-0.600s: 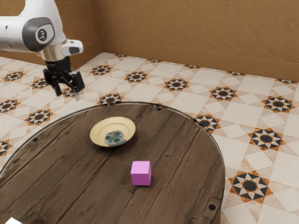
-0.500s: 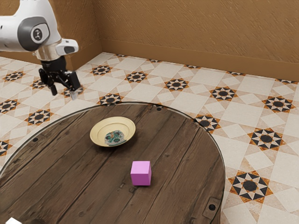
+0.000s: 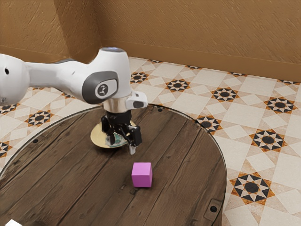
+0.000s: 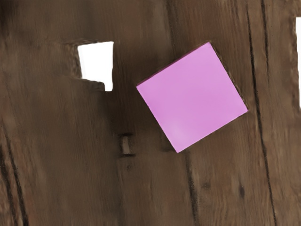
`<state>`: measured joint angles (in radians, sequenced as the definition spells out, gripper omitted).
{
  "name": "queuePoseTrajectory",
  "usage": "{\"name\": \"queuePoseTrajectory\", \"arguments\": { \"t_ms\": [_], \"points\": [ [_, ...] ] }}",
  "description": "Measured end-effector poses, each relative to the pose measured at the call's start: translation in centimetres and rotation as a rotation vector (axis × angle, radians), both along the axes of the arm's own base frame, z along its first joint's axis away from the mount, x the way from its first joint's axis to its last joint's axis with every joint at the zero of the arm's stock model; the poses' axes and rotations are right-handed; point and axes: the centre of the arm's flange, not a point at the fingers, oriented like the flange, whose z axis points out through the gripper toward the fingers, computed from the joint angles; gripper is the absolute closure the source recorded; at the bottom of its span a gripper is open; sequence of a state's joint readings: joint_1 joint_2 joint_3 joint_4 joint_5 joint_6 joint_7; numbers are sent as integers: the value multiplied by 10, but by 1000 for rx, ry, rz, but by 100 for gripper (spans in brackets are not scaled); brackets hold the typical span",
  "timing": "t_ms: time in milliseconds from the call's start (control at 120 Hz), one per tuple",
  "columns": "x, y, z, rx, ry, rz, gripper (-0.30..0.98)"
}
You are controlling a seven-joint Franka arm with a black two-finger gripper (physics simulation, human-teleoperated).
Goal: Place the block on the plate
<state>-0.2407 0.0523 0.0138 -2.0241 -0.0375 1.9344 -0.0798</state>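
Round brown plank table. White-and-grey arm in from exterior view's left. Shallow round cream plate, far part of table, partly hidden. Black two-finger gripper above table, fingers apart. Pink cube block on the wood, nearer than plate, toward exterior view's right.

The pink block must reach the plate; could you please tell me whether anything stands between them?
Nothing visible stands between the pink block and plate; my open claw hangs above the table, partly hiding the plate.
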Motion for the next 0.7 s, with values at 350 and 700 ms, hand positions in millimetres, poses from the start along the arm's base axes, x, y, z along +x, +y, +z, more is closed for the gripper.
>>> {"name": "queuePoseTrajectory", "arguments": {
  "t_ms": [350,700],
  "points": [
    [19,-59,-82,53,-74,260,0],
    [14,-43,-118,84,-126,530,0]
  ]
}}
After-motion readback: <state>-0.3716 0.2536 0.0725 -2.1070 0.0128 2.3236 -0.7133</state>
